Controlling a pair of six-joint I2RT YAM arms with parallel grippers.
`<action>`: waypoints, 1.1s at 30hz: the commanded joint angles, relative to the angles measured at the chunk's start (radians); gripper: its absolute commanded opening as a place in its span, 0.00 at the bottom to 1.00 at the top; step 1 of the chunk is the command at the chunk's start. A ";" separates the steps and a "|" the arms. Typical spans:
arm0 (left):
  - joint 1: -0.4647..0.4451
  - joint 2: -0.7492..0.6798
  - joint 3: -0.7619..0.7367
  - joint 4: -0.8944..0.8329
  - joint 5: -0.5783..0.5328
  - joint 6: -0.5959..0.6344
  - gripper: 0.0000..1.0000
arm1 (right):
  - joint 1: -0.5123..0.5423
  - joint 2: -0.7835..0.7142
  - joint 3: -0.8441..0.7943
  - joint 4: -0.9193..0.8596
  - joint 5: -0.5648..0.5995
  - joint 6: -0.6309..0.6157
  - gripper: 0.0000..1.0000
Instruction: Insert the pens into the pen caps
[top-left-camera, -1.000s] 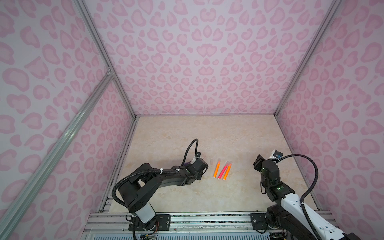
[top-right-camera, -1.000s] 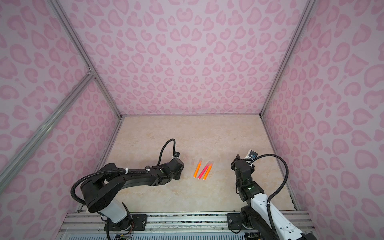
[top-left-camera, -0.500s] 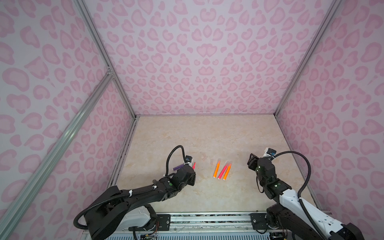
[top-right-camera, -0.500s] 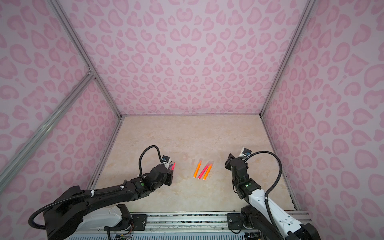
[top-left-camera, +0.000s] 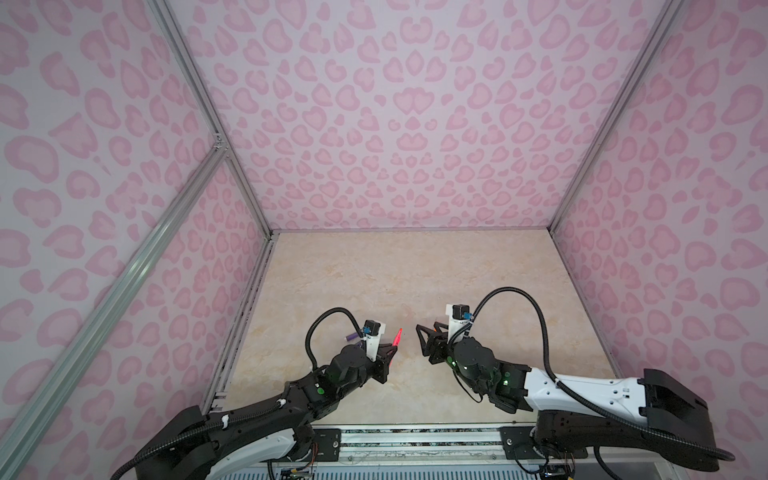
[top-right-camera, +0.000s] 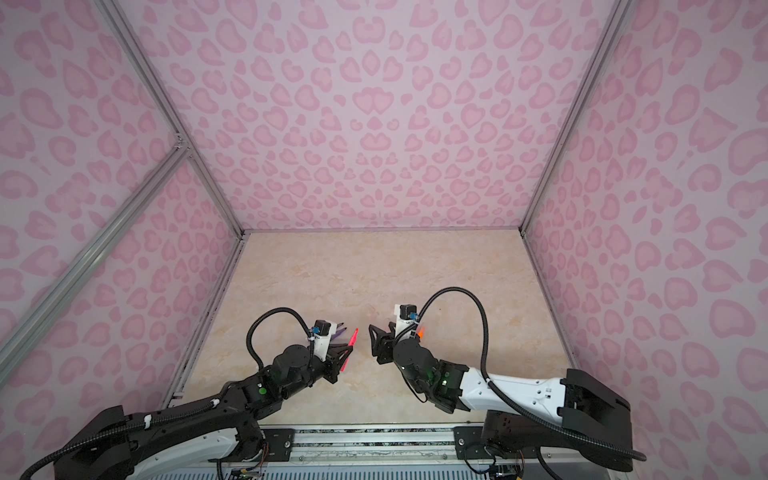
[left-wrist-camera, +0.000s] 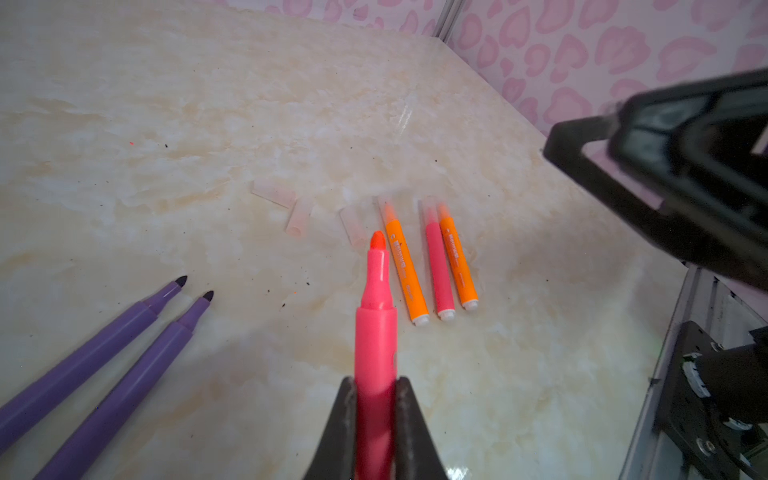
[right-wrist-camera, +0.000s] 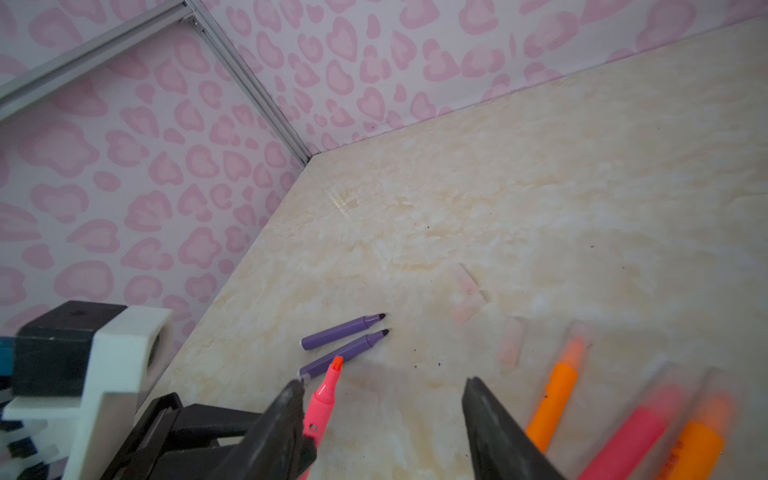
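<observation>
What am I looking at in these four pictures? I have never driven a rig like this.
Two robot arms, each ending in a two-fingered claw. The two wide pictures look down from two overhead cameras; the close ones come from a camera on each wrist. The left gripper is shut on a pink pen, tip uncapped. The right gripper is open and empty. On the beige table lie two uncapped purple pens, three loose clear caps, and three seemingly capped pens.

The pink pen (left-wrist-camera: 375, 332) looks glossy plastic, the table (left-wrist-camera: 208, 104) smooth.
</observation>
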 joint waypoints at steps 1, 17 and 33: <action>-0.004 -0.045 -0.020 0.067 0.022 0.015 0.03 | 0.014 0.053 0.033 0.070 -0.025 0.019 0.62; -0.016 -0.198 -0.078 0.053 0.023 0.023 0.03 | 0.104 0.176 0.058 0.198 -0.007 0.095 0.58; -0.024 -0.337 -0.123 0.030 0.022 0.045 0.03 | 0.104 0.284 0.173 0.156 -0.042 0.126 0.51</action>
